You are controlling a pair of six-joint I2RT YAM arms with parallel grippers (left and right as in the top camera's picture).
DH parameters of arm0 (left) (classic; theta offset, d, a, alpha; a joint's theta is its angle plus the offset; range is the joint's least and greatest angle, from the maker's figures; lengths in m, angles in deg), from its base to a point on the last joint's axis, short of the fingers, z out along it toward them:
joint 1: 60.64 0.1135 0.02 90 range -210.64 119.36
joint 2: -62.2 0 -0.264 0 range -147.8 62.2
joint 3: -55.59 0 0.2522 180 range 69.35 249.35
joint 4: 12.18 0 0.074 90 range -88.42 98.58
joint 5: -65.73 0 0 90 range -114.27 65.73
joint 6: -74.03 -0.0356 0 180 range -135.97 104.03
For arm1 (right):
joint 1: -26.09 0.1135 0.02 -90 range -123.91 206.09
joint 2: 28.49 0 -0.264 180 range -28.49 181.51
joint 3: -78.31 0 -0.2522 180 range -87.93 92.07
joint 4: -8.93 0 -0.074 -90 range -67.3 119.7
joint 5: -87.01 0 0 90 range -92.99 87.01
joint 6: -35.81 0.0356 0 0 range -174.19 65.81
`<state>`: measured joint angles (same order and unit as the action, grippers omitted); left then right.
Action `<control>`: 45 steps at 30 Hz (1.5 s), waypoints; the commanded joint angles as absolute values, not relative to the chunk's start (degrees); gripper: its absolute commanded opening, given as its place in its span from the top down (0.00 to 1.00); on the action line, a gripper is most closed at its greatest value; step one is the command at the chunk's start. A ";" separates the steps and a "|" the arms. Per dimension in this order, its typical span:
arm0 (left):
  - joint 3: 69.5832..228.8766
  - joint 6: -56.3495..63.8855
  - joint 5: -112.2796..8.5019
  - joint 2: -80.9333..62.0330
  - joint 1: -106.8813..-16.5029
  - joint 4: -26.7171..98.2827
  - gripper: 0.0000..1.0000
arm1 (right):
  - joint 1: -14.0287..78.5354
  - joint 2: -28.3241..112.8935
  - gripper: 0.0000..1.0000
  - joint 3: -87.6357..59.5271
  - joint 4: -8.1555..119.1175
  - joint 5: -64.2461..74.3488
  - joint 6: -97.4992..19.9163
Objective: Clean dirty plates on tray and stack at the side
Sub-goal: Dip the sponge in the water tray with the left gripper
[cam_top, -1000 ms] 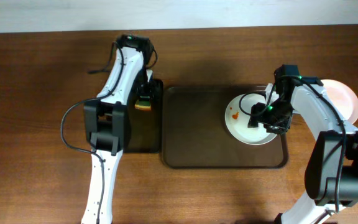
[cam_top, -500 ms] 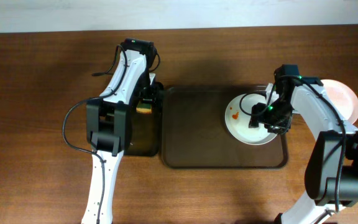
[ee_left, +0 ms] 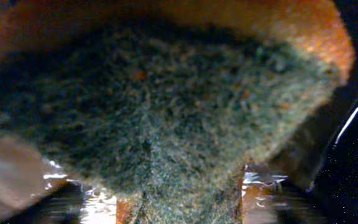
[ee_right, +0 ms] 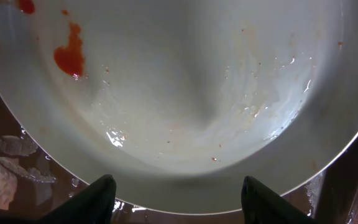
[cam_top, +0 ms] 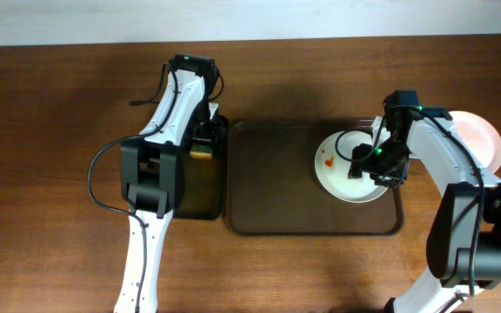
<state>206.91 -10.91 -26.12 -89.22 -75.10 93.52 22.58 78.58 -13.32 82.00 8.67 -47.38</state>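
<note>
Sponge point(ee_left: 166, 124) between the left gripper point(cam_top: 202, 142)'s spread jaws lies just left of the tray point(cam_top: 268, 183); the smeared plate point(cam_top: 333, 174) sits at the tray's far right end.

One plate point(cam_top: 336, 181) lies at the right end of the tray point(cam_top: 268, 183); a second plate point(cam_top: 485, 137) rests on the worktop point(cam_top: 50, 191), right of the tray.
</note>
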 commanded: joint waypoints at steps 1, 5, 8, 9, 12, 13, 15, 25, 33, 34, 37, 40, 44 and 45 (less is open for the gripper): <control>205.29 -11.74 -25.77 -90.05 -75.23 93.78 0.00 | 22.58 78.05 0.34 -12.80 81.85 7.93 -47.99; 205.29 -11.74 -25.77 -90.05 -75.23 94.20 1.00 | 22.58 78.05 0.29 -12.80 82.05 7.93 -47.99; 205.29 -11.74 -25.77 -90.05 -75.23 94.35 0.21 | 22.58 78.05 0.28 -12.80 82.05 7.93 -47.99; 205.29 -11.76 -25.75 -90.05 -75.23 94.44 0.72 | 22.56 78.05 0.29 -12.80 82.05 7.93 -47.99; 205.29 -11.74 -25.53 -90.05 -75.21 94.61 1.00 | 22.58 78.05 0.28 -12.80 82.05 7.93 -47.99; 205.29 -11.74 -25.53 -90.05 -75.21 94.65 0.61 | 22.58 78.05 0.28 -12.80 82.05 7.93 -47.99; 205.29 -11.74 -25.35 -90.05 -75.21 94.87 1.00 | 22.58 78.05 0.28 -12.80 82.03 7.93 -47.99; 205.29 -11.74 -25.38 -90.05 -75.21 95.29 1.00 | 22.58 78.05 0.28 -12.80 82.05 7.69 -47.99; 205.49 -11.72 -25.42 -90.05 -75.01 98.35 0.00 | 22.58 78.05 0.28 -12.80 82.05 7.69 -47.99; 205.49 -11.70 -25.81 -90.00 -74.99 98.35 0.00 | 22.58 78.05 0.28 -12.80 82.03 7.69 -47.99; 205.49 -11.70 -26.71 -89.83 -74.99 98.35 0.00 | 22.58 78.05 0.28 -12.80 82.07 7.66 -47.99; 205.49 -11.70 -26.71 -89.24 -74.99 98.35 0.00 | 22.58 78.05 0.28 -12.80 82.03 7.27 -47.99; 205.49 -11.24 -26.67 -85.46 -74.45 98.28 0.00 | 22.58 78.05 0.28 -12.80 81.81 7.27 -47.99; 205.49 -11.00 -26.64 -83.32 -74.25 98.22 0.00 | 22.58 78.05 0.28 -12.80 81.81 7.27 -47.99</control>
